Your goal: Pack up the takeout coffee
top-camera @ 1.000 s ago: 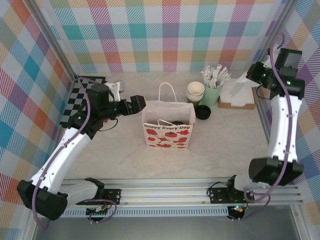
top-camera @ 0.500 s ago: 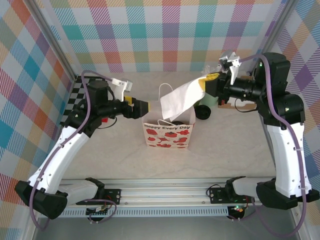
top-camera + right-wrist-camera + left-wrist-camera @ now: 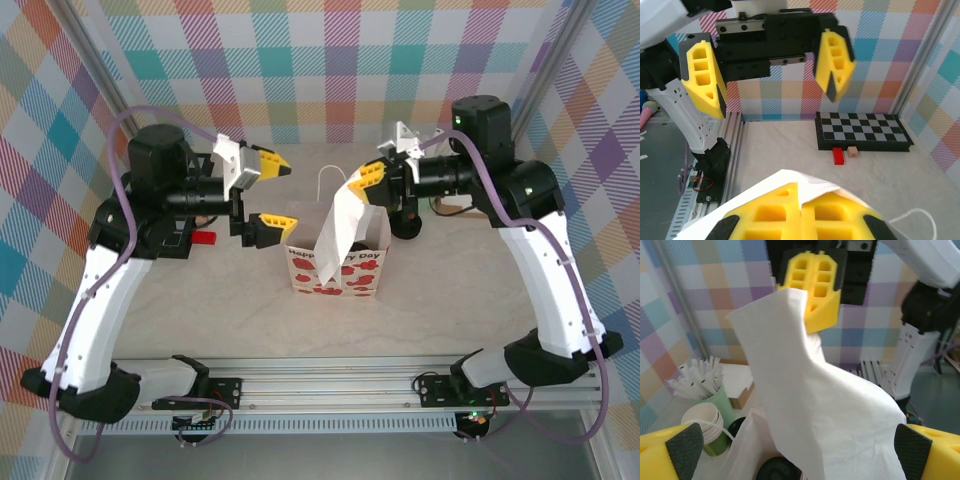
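Step in hand, as I read it: napkin goes into the bag w/ the coffee. Your R gripper (image 3: 362, 180) is clamped on a white napkin (image 3: 338, 232), held up above the paper bag (image 3: 338, 272), loose end hanging down over the bag. Bag stands upright mid-counter (image 3: 450, 300), a bit toward the front edge. L gripper (image 3: 283, 192) is spread wide, holding nothing, in the air just off the bag's left side, facing the R one.

Takeout coffee (image 3: 775, 471): left wrist view shows a round black lid low inside the bag's wall, under the napkin. Prob. the cup, already packed, but only part of it shows. A second dark round thing (image 3: 407, 227) sits on the counter just right of the bag, toward the back-right corner. Can't tell if it's a lid or a cup.

Next: bring L and R together so L also grips the napkin above the bag. Watch for the napkin snagging on the handle (image 3: 321, 186).
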Controlling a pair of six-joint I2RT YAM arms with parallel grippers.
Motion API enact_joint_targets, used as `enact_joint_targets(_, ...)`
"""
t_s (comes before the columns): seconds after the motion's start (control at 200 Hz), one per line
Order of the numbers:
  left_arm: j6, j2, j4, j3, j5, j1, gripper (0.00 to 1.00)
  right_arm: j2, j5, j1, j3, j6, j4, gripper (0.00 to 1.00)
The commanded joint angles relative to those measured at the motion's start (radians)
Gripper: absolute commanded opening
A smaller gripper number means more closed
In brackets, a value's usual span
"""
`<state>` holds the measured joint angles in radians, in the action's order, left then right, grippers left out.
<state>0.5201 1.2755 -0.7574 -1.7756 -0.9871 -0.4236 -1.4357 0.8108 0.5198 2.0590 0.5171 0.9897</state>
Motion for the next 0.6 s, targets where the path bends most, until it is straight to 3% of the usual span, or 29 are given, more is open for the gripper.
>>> enact_joint_targets(0.0,0.165,0.105,-0.141,-0.069,-0.179,-0.01,1.0,-0.047,0.061,0.038,0.082,0.1,0.018,0.0)
enact_joint_targets(0.265,0.15,0.199,-0.072,-0.134,-0.177,-0.067,0.96,-0.187,0.02,0.11,0.242,0.121,0.02,0.0)
enact_joint_targets(0.325,0.128,0.207,-0.055,-0.134,-0.139,-0.072,0.81,-0.204,0.018,0.112,0.261,0.123,0.022,0.0)
enact_joint_targets(0.395,0.067,0.213,-0.008,-0.13,-0.06,-0.072,0.42,-0.214,0.011,0.112,0.279,0.121,0.025,0.0)
enact_joint_targets(0.495,0.033,0.21,0.024,-0.122,0.063,-0.072,0.01,-0.209,-0.051,0.112,0.281,0.093,0.011,0.0)
enact_joint_targets(0.56,-0.002,0.195,0.071,-0.098,0.143,-0.07,0.0,-0.2,-0.125,0.112,0.273,0.057,-0.001,0.0)
enact_joint_targets(0.595,-0.018,0.185,0.1,-0.075,0.174,-0.071,0.0,-0.193,-0.17,0.112,0.265,0.034,-0.008,0.07)
